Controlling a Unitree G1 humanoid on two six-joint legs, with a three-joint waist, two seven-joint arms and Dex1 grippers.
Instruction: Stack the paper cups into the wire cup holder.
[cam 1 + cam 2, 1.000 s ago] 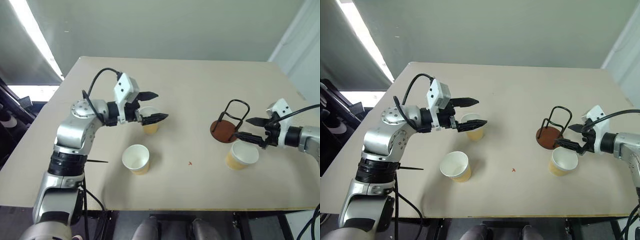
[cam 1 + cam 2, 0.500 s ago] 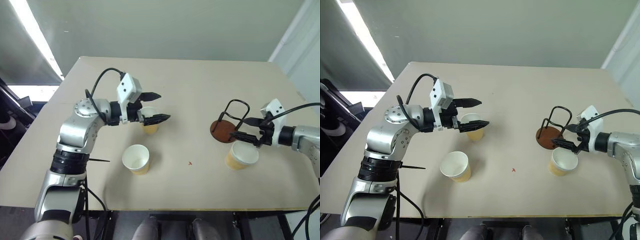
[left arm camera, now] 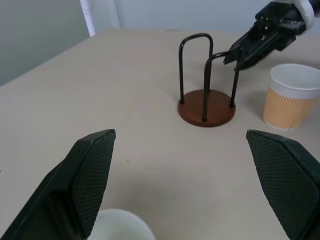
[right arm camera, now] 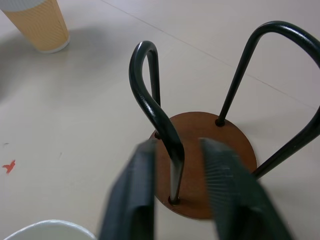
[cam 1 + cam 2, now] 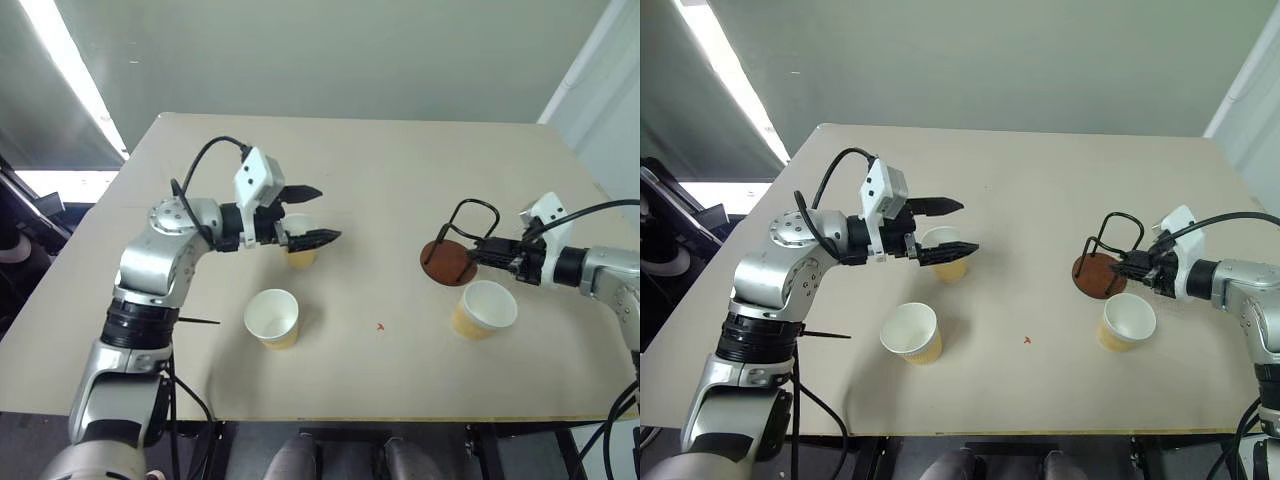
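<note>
Head views: a beige table (image 5: pixel 380 180) carrying the wire cup holder (image 5: pixel 452 254) and three paper cups. The holder stands upright toward the 3 o'clock side of the table, its reddish-brown disc flat on the surface and its thin black loops rising from it.

Right gripper (image 5: pixel 488 253): the two black fingers are drawn narrow around one wire loop of the holder; in the right wrist view that loop (image 4: pixel 155 107) passes between the blurred fingers (image 4: pixel 131 200), just above the disc. Whether the pads actually press the wire cannot be told for certain, but the fingers flank it closely. The nearest cup (image 5: pixel 480 309) stands just beside the holder at its 5 o'clock, directly under the right wrist and apart from the fingers.

Left gripper (image 5: pixel 308 213): fingers spread wide, empty, poised on either side of the second cup (image 5: pixel 299 244), which stands upright on the table between and slightly below the fingertips. The third cup (image 5: pixel 273 317) stands at 6 o'clock from that one, near the table's front edge. From the left gripper, the holder lies well apart at 3 o'clock.
</note>
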